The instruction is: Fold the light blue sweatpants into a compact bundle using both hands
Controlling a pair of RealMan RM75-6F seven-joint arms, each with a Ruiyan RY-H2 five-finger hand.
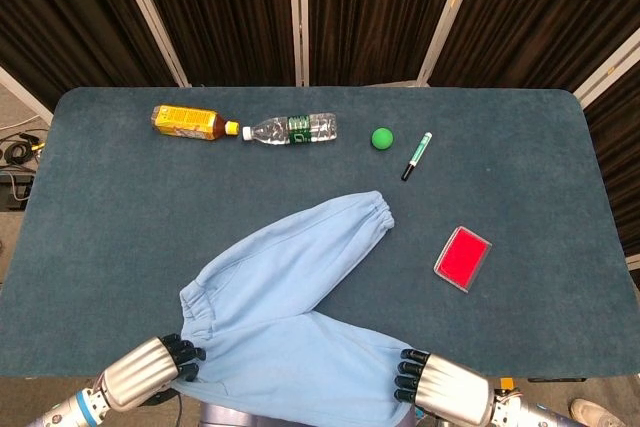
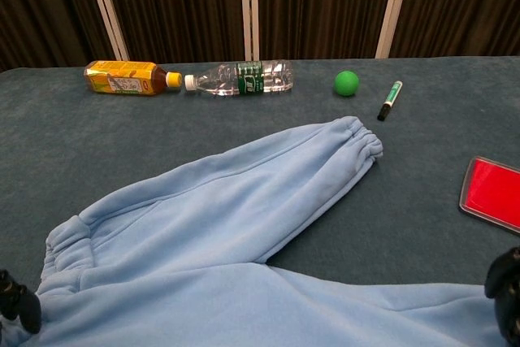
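Observation:
The light blue sweatpants are partly raised at the near edge of the table. One leg runs up and right to its cuff. The other leg is raised off the table along the near edge toward the right. The waistband is at the left. My left hand sits at the near left corner, its dark fingers curled against the waistband end. My right hand sits at the near right, its fingers curled against the end of the near leg. Whether either hand grips the cloth is hidden.
Along the far side lie an orange drink bottle, a clear water bottle, a green ball and a marker pen. A red card in a clear case lies right of the pants. The table's near edge is close to both hands.

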